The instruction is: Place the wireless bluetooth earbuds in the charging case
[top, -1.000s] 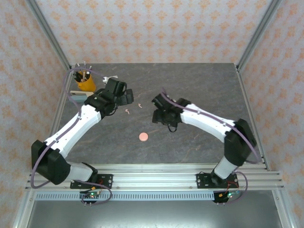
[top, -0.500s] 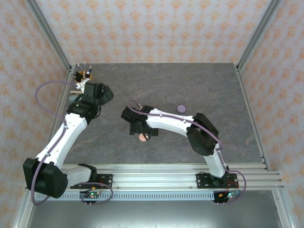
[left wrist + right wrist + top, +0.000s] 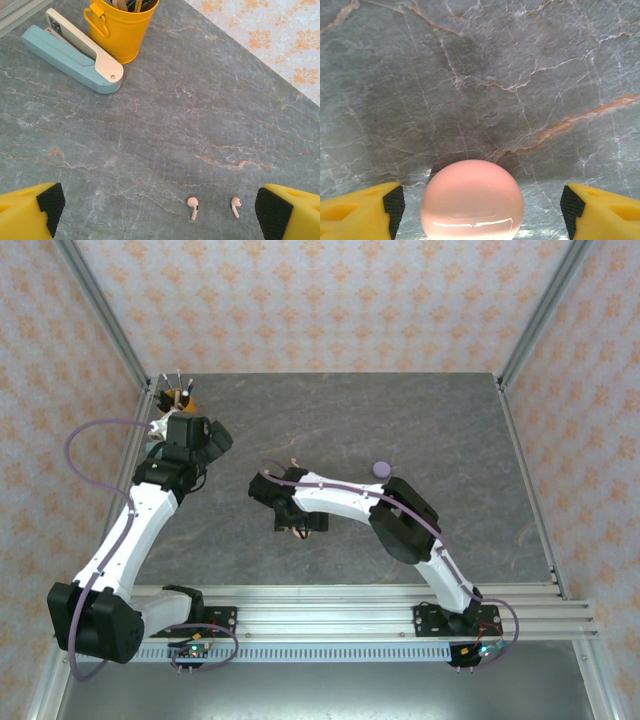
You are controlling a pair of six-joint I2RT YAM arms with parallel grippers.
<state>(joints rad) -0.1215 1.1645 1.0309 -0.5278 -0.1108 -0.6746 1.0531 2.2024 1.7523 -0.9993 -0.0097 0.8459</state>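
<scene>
Where the right arm stretches leftward across the grey marbled table (image 3: 450,430), its gripper (image 3: 482,212) hangs low over a round pink case (image 3: 472,197). Its fingers are spread wide. One black pad (image 3: 394,204) stands on either side of the case, and a sliver of table shows between each pad and the case, so it grips nothing. The case lies flat on the stone, its glossy domed top catching the light.

Over by the far left corner, the left gripper (image 3: 160,215) is just as wide open and holds nothing. Its wrist camera has one pad at each bottom corner of the view. Between those fingers, out on the bare table and not in any case, lie two pale pink earbuds (image 3: 193,207). They sit side by side without touching, with their stems pointing back towards the gripper. The right-hand earbud (image 3: 235,206) is near the right pad but clear of it.

Further off stands a yellow cup (image 3: 122,27) with a small handle and dark things poking out of its top. A pale blue stapler (image 3: 70,55) lies just beside it. A round purple case (image 3: 380,468) rests on the table beyond the right arm, well apart from the pink one
</scene>
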